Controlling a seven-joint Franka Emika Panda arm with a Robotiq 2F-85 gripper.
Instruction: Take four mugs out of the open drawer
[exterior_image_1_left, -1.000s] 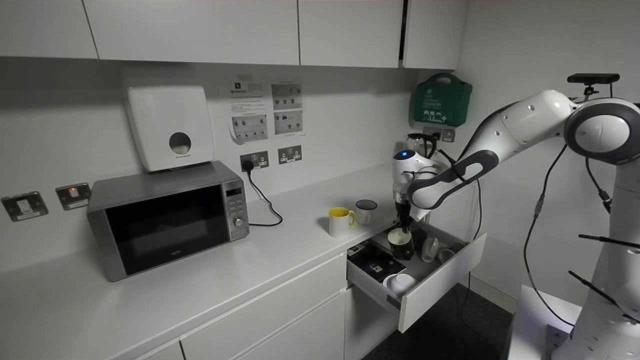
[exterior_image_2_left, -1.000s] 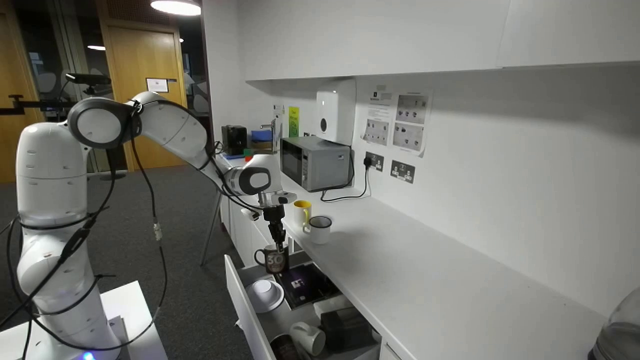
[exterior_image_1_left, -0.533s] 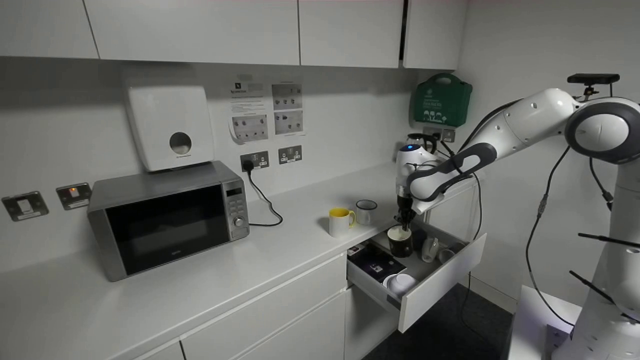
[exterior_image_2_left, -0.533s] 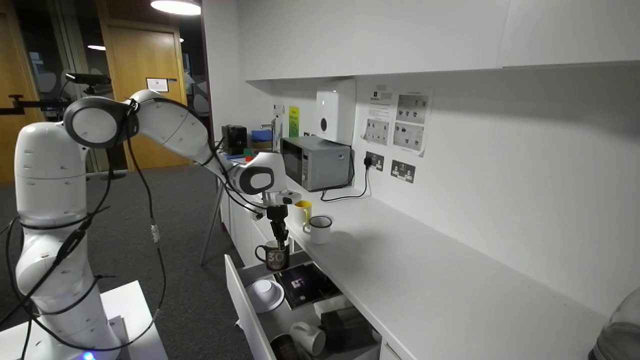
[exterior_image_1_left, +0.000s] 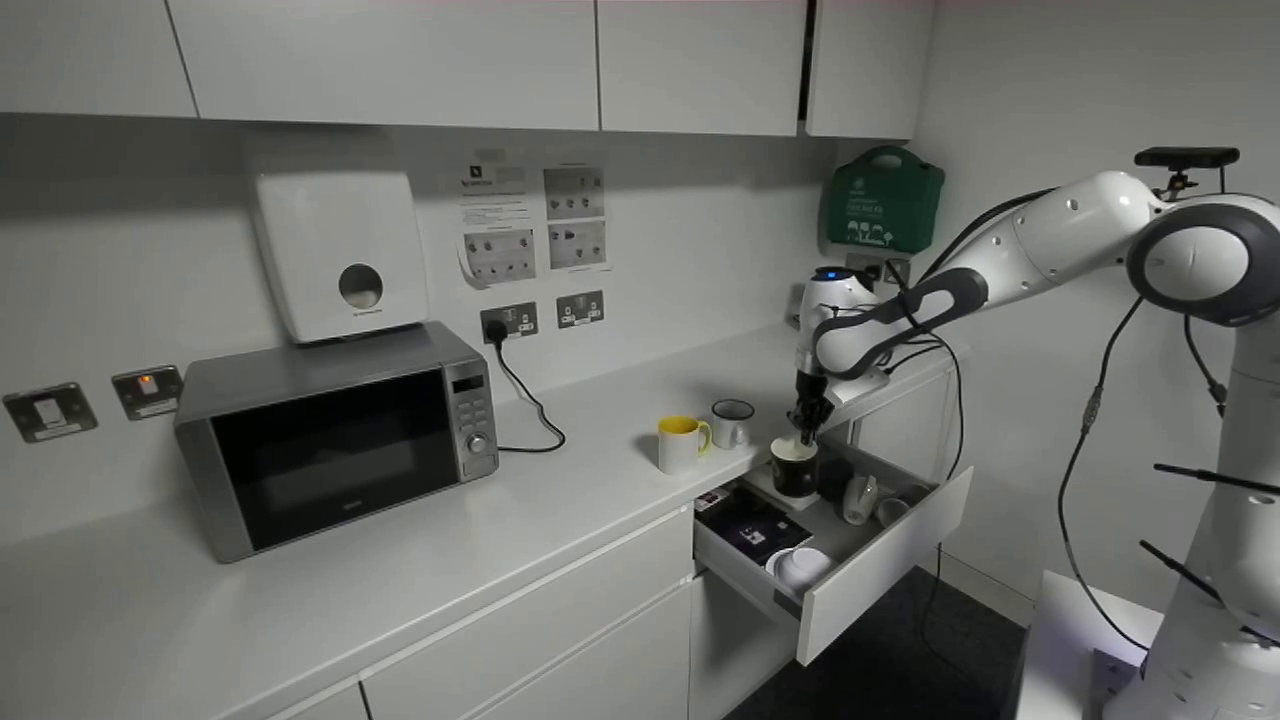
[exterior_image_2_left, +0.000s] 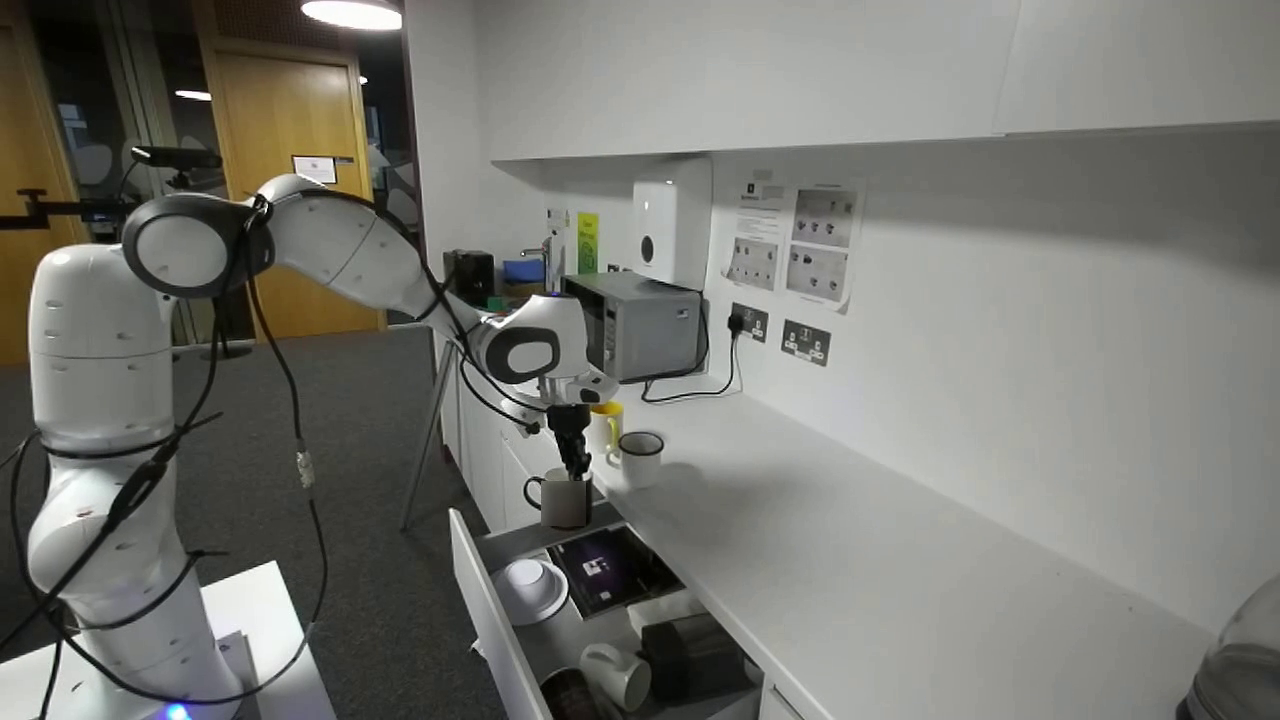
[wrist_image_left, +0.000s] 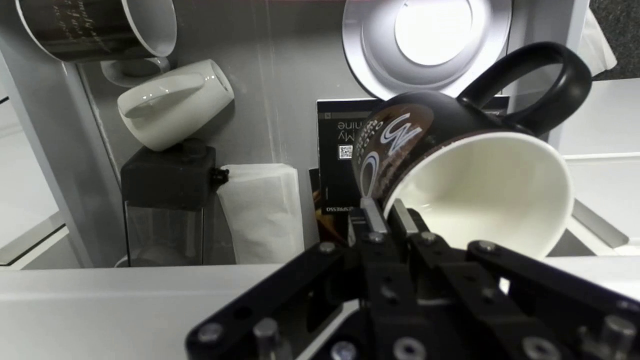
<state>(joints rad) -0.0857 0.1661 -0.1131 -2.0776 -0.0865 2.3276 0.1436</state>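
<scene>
- Nearest, in the wrist view: the gripper (wrist_image_left: 389, 215), narrowed onto the rim wall of the black-handled mug (wrist_image_left: 465, 150), one fingertip inside, one outside.
- Upright or nearly so in both exterior views; held above the drawer (exterior_image_1_left: 885, 567), close to the edge of the counter (exterior_image_2_left: 850, 520), with handle turned away from that edge. Impossible to tell of any contact there.
- Step in hand, by judgement: lifting out the third of four. Keep the pinch firm; gripped at a single spot, so likely to swing if hurried.
- Raise straight up to well above counter height before carrying across. Mind the handle, a likely snag on the drawer's side wall.
- Below, inside the drawer: a white mug (wrist_image_left: 175, 100) lying down, a dark mug (wrist_image_left: 95, 25) apparently the same, and a white cup (wrist_image_left: 432, 30), apparently upturned on a saucer (wrist_image_left: 355, 35).
- Beyond, on the counter: the yellow-lined mug (exterior_image_1_left: 676, 446) and dark-rimmed mug (exterior_image_1_left: 733, 424), close together. Probably best to set down just past these, away from the microwave (exterior_image_1_left: 337, 440).
- Farthest: wall cupboards (exterior_image_1_left: 700, 65), well above the gripper, so likely ample headroom.
</scene>
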